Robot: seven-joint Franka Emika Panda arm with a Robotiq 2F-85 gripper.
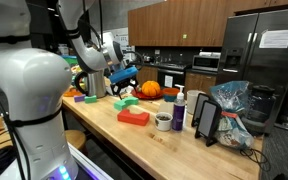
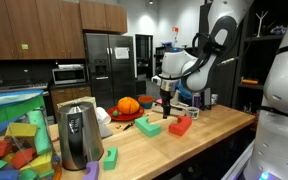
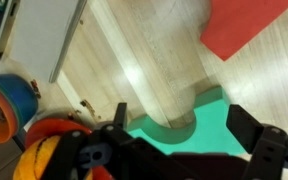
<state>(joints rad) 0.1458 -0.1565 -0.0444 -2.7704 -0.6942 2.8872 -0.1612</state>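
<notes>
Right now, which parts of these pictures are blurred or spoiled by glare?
Wrist view: the gripper is dark and blurred close to the lens; glare whitens the counter beside the green block. In an exterior view, the robot body looms soft in front.

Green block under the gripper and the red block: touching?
Apart. Wrist view shows a strip of bare countertop between the green block and the red block.

The counter [image 3: 154,60] is pale wood, with a green block [image 3: 189,128], red block [image 3: 246,25] and orange pumpkin [image 2: 129,105].
</notes>
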